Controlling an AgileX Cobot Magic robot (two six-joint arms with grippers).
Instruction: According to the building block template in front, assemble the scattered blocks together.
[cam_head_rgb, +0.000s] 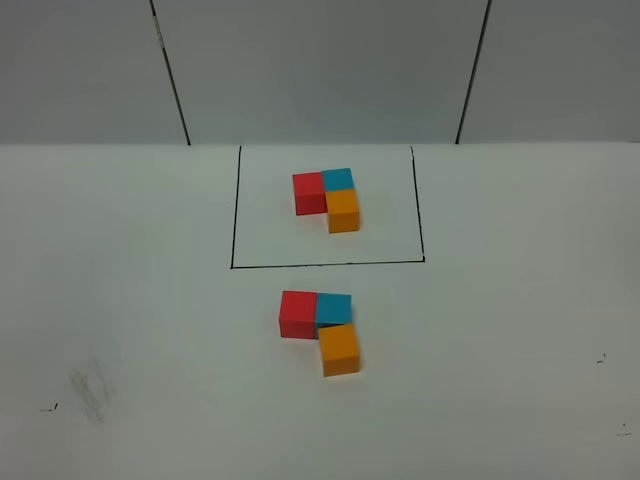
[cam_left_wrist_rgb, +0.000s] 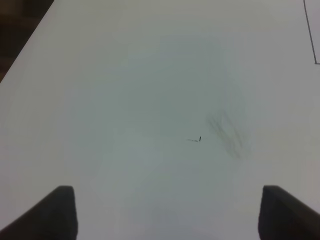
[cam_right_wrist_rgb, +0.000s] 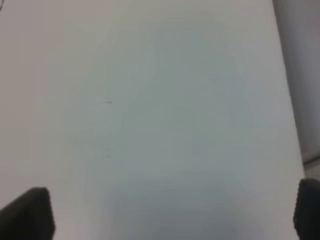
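White table (cam_head_rgb: 120, 300); outlined building block template (cam_head_rgb: 330, 198); scattered blocks (cam_head_rgb: 322, 328) joined nearer.

Only fingertips visible, via wrist cams. Left gripper (cam_left_wrist_rgb: 167, 212): two dark, near-black fingers (cam_left_wrist_rgb: 60, 212), matte, blunt w/ squared-off ends, flat inner faces, no markings or screws seen. Right gripper (cam_right_wrist_rgb: 170, 215): same dark fingers (cam_right_wrist_rgb: 30, 212), blurry, edges soft, slightly rounded corners. No cables, labels or arm links showing in exterior high cam.

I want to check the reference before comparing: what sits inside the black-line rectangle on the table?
Inside the black-line rectangle sits the building block template: red, blue and orange cubes joined in an L. Around it the table is bare. Nothing shows of what lies under the cubes.
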